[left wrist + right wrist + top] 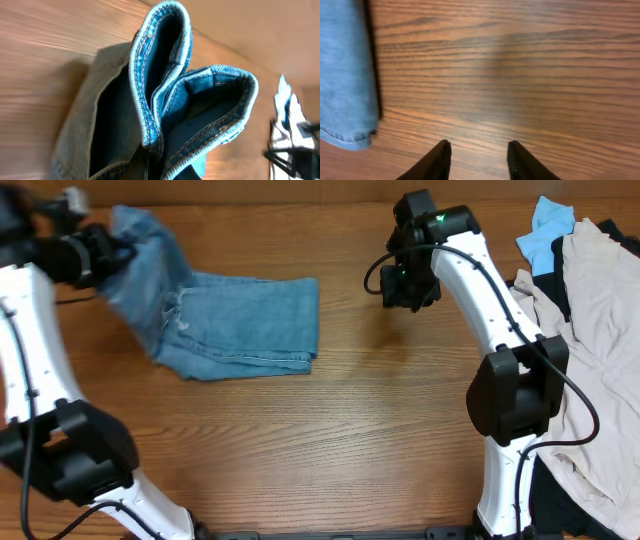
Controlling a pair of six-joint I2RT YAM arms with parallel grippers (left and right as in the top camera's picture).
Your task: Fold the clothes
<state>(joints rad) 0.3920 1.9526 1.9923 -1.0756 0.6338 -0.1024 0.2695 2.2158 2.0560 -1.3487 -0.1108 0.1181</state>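
Running left-right, jeans, left end raised.

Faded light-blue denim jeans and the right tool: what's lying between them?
Nothing, only bare wooden tabletop separates the faded light-blue denim jeans from the open right tool, clearest overhead.

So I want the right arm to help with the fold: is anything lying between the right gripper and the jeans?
Nothing visible does. Only bare table lies between the open right gripper and the nearest edge of the jeans; the pile of other garments sits on the gripper's far side.
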